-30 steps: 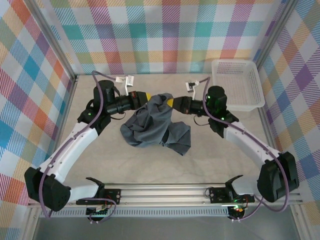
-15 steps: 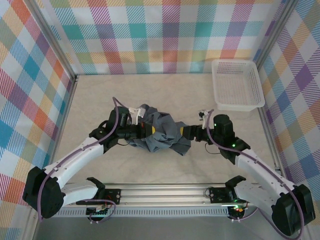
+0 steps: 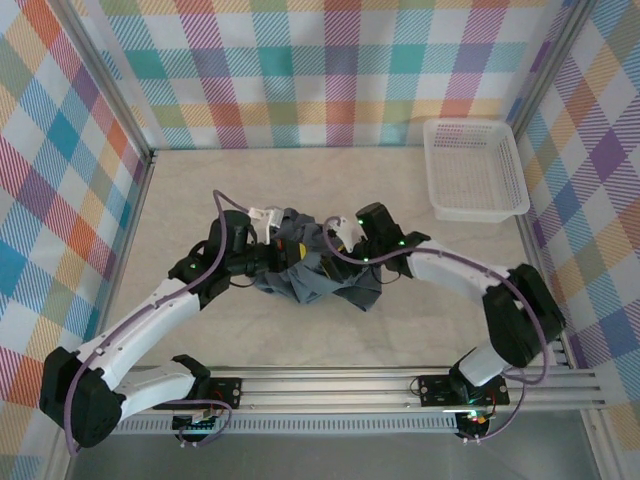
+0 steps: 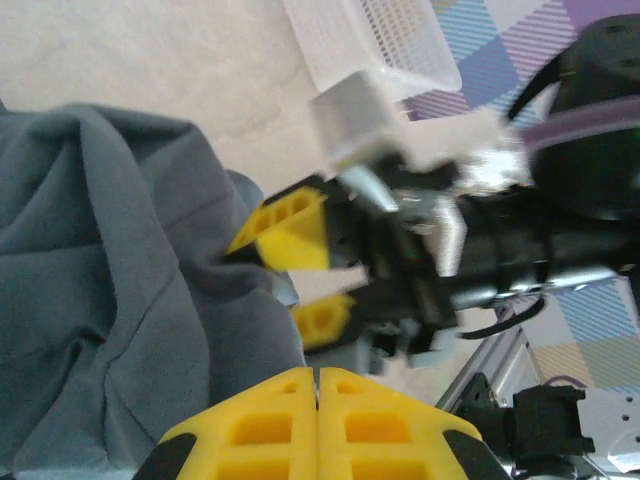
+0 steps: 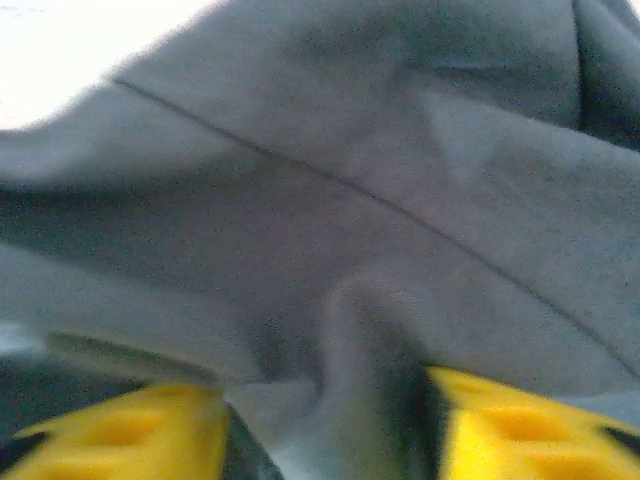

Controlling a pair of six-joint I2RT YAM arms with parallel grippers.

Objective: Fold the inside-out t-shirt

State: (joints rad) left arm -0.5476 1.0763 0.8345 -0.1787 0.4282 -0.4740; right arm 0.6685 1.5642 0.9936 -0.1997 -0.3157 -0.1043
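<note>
The inside-out t-shirt (image 3: 325,275) lies crumpled in a dark slate-grey heap at the table's middle. My left gripper (image 3: 287,262) is at the heap's left edge, its yellow fingers pressed together (image 4: 317,385) with the shirt's fabric (image 4: 110,280) running in under their tips. My right gripper (image 3: 326,246) reaches into the heap from the right. Its yellow fingers stand apart (image 5: 325,400) with a raised fold of the shirt (image 5: 350,330) between them, not pinched. The left wrist view also catches the right gripper (image 4: 300,275) against the cloth.
A white mesh basket (image 3: 475,170) stands at the back right corner, also seen in the left wrist view (image 4: 370,40). Checked walls close in the table on three sides. The metal rail (image 3: 330,385) with the arm bases runs along the near edge.
The shirt, earlier held up between both grippers, has come down into a heap. Both arms moved nearer. The right gripper let go, opened and reached back into the cloth.
</note>
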